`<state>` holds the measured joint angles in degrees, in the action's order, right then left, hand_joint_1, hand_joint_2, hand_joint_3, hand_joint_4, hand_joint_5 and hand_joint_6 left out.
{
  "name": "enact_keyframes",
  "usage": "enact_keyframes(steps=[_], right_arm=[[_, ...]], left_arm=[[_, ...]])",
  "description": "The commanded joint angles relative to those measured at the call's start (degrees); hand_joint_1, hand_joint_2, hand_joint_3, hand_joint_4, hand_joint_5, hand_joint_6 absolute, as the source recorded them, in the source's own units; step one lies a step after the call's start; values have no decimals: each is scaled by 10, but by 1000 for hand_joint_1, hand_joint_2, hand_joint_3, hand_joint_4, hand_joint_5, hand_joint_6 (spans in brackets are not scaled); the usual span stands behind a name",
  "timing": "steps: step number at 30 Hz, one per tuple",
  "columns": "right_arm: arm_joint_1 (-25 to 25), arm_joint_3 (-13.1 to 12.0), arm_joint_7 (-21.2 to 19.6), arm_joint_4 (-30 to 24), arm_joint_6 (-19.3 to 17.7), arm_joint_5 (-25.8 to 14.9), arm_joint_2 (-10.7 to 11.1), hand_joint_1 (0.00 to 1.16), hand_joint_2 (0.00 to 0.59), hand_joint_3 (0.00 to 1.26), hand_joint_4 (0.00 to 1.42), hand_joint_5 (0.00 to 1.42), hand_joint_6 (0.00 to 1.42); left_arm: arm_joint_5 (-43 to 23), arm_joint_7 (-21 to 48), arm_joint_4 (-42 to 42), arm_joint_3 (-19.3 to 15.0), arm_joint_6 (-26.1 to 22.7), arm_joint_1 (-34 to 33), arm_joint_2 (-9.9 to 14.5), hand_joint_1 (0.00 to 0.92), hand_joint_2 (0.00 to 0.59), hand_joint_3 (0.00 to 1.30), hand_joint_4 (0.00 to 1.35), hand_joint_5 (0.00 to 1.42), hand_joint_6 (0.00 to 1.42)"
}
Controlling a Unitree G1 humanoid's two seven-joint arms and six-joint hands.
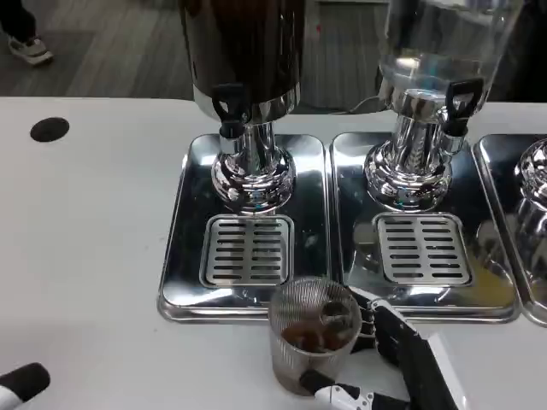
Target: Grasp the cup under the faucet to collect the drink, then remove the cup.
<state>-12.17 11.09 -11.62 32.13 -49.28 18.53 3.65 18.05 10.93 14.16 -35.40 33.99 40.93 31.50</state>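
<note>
one ribbed clear cup (pixel 313 335) of dark drink sits gripped by the right hand (pixel 389 359), at six o'clock of the dark dispenser's drip tray (pixel 179 273) on the white table (pixel 85 256).

Mirror-polished chrome trays (pixel 184 256) and dispenser bases (pixel 253 175) gleam on the matt white table (pixel 85 256), beside a ribbed clear plastic cup (pixel 312 337) and glossy black faucet levers (pixel 229 104).

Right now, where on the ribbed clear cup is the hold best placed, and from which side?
Around the ribbed side wall of the cup, from the robot's right, as the right hand holds it now. It stands upright with dark drink inside, so a side wrap keeps it level and the mouth clear.
</note>
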Motion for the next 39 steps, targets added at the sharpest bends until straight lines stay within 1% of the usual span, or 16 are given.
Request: enact_keyframes(steps=[1, 5, 6, 10, 13, 18, 26, 36, 39], right_arm=[[9, -3, -16, 16, -33, 3, -5, 860, 227, 350, 383, 443, 532], [10, -3, -23, 26, -37, 11, -3, 864, 225, 352, 383, 444, 537], [10, -3, -25, 27, -37, 14, -2, 875, 215, 352, 383, 444, 541], [11, 0, -37, 37, -39, 29, -1, 885, 211, 353, 381, 444, 543], [10, 3, -45, 42, -41, 36, -2, 891, 198, 351, 368, 444, 543], [9, 6, -55, 44, -43, 45, -3, 897, 194, 315, 328, 427, 532], [6, 8, -58, 38, -45, 49, 2, 898, 194, 245, 236, 327, 451], [3, 9, -56, 32, -44, 47, 8, 898, 194, 211, 124, 204, 378], [3, 9, -55, 30, -43, 45, 9, 898, 194, 207, 119, 199, 360]], left_arm=[[-5, 5, 9, -6, -5, 4, -2, 0, 0, 0, 0, 0, 0], [-5, 5, 9, -5, -6, 4, -2, 0, 0, 0, 0, 0, 0], [-5, 5, 9, -5, -6, 4, -2, 0, 0, 0, 0, 0, 0], [-5, 5, 8, -4, -6, 3, -2, 0, 0, 0, 0, 0, 0], [-5, 5, 7, -1, -7, 0, -1, 0, 0, 0, 0, 0, 0], [-5, 6, 8, 0, -9, -3, -1, 0, 0, 0, 0, 0, 0], [-7, 8, 11, 0, -11, -5, -1, 0, 0, 0, 0, 0, 0], [-8, 8, 10, 2, -12, -8, -1, 0, 0, 0, 0, 0, 0], [-7, 8, 8, 4, -12, -10, -1, 0, 0, 0, 0, 0, 0]])
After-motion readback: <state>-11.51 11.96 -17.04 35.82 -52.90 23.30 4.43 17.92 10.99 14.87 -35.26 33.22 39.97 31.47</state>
